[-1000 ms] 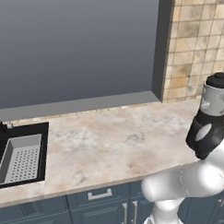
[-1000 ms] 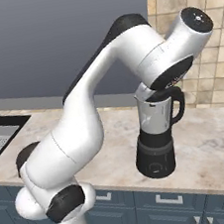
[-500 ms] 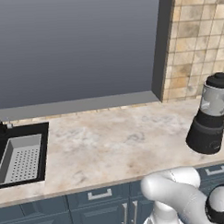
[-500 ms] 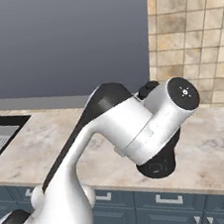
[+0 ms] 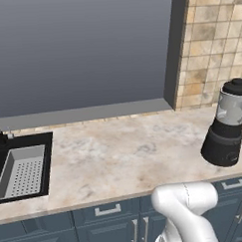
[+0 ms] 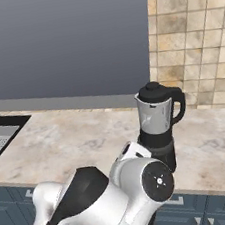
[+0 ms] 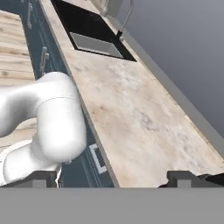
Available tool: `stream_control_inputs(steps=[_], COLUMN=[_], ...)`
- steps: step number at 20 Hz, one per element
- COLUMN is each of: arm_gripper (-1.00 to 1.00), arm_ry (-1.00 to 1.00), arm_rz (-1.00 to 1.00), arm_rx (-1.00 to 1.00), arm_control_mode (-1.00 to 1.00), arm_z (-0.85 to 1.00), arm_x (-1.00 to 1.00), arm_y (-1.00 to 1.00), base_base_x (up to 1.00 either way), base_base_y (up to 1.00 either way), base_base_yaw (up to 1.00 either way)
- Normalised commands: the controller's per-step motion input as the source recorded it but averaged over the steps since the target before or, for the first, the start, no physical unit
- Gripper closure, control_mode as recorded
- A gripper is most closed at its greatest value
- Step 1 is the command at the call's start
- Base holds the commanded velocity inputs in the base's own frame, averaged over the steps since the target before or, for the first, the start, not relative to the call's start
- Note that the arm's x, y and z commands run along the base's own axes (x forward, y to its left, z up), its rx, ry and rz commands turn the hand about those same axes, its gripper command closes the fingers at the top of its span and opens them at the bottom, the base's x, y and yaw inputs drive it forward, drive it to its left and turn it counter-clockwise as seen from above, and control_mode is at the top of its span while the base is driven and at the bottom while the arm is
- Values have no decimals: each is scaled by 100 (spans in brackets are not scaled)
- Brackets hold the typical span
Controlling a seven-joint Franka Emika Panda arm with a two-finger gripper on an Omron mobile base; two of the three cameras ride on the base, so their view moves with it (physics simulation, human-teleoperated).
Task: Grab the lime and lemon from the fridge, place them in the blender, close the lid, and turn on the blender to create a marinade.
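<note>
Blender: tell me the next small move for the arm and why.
Probably move the gripper a little toward the blender's base to press its switch. The blender stands on the counter with its lid already on the jar, and no lime or lemon lies nearby. In the hand view the tool is open and holds nothing, so turning on the blender likely comes next.

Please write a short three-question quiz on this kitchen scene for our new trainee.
1. True or false: the lid sits on the blender.
2. In the left base view, the sink is at which end of the counter? A) left B) right C) middle
3. Fill in: the wall behind the blender is covered in ____.

Key: 1 true. 2 A. 3 tiles.
</note>
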Motion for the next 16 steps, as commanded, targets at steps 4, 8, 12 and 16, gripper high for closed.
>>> stream_control_inputs(steps=[4, 8, 12, 16], arm_gripper=[-100, -100, -100, -100], arm_ry=[-5, 0, 0, 0], arm_rz=[10, 2, 0, 0], arm_rx=[5, 7, 4, 1], arm_control_mode=[-100, -100, -100, -100], arm_z=[-13, -5, -1, -14], arm_x=[-25, 7, 45, 50], arm_y=[-7, -14, -11, -17], base_base_x=[0, 0, 0, 0], base_base_y=[0, 0, 0, 0], base_base_yaw=[0, 0, 0, 0])
